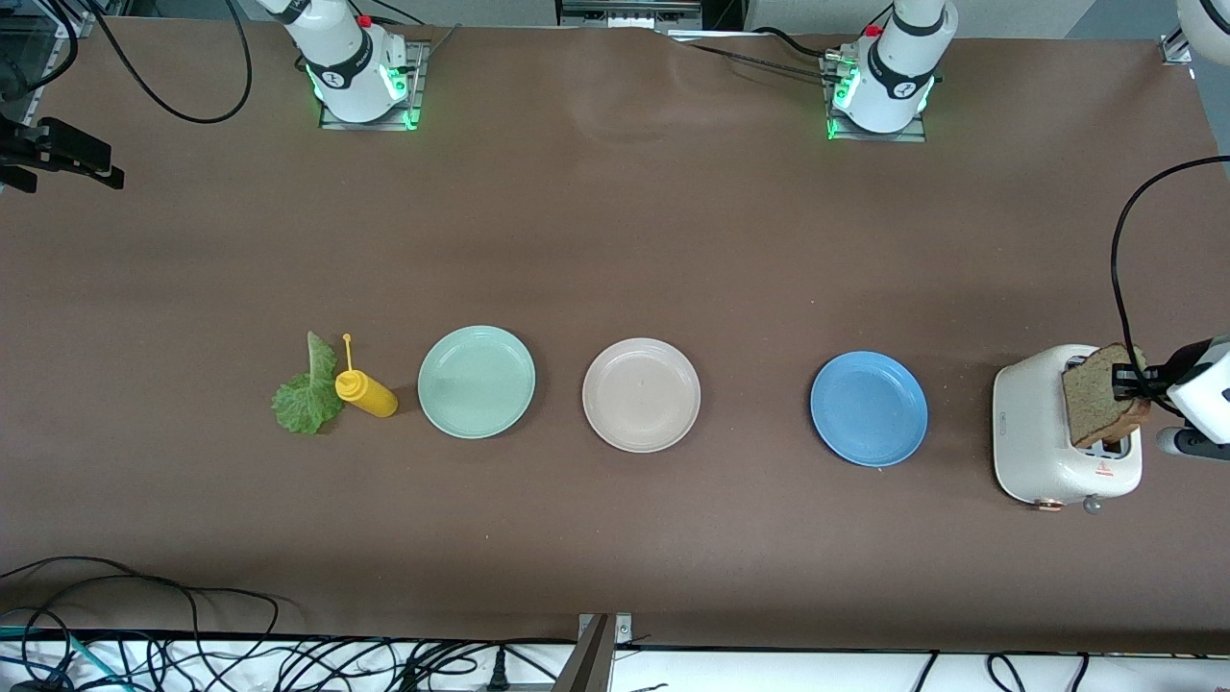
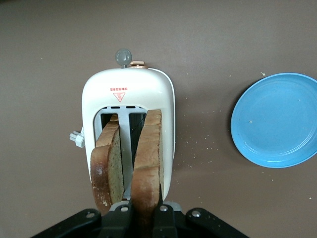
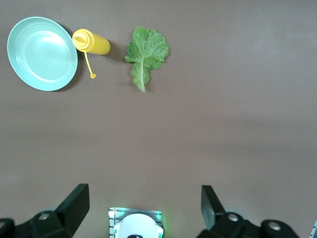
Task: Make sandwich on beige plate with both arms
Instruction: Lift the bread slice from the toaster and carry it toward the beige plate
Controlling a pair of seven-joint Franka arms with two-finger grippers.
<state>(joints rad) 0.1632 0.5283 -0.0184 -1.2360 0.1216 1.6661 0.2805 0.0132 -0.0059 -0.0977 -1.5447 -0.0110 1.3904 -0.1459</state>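
Two bread slices [image 2: 128, 163] at toaster [image 1: 1043, 432]; one pinched by left gripper [image 1: 1142, 383]. Right gripper [image 3: 143, 203] spread wide, waiting. Beige plate [image 1: 641, 394] bare, mid-table. Risk noted: slice tearing or snagging slot.

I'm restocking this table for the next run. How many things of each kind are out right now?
Plates: 3, mint-green plate, beige plate, blue plate
Bread slices: 2, one held slice and one slice in the toaster slot
Lettuce leaf: 1
Yellow squeeze bottle: 1
Toaster: 1
Total: 8
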